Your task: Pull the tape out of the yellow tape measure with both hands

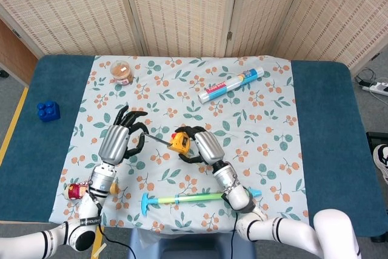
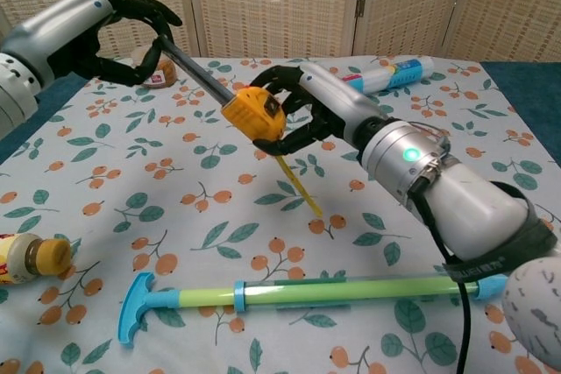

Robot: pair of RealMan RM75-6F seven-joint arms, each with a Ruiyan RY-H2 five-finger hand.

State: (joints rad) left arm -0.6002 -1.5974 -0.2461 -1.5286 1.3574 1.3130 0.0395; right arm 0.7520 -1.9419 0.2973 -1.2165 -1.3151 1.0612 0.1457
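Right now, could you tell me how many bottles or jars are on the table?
2: a small bottle lying on its side at the cloth's near-left edge, by the left arm, and a lidded jar standing at the far-left corner. None appear hidden.
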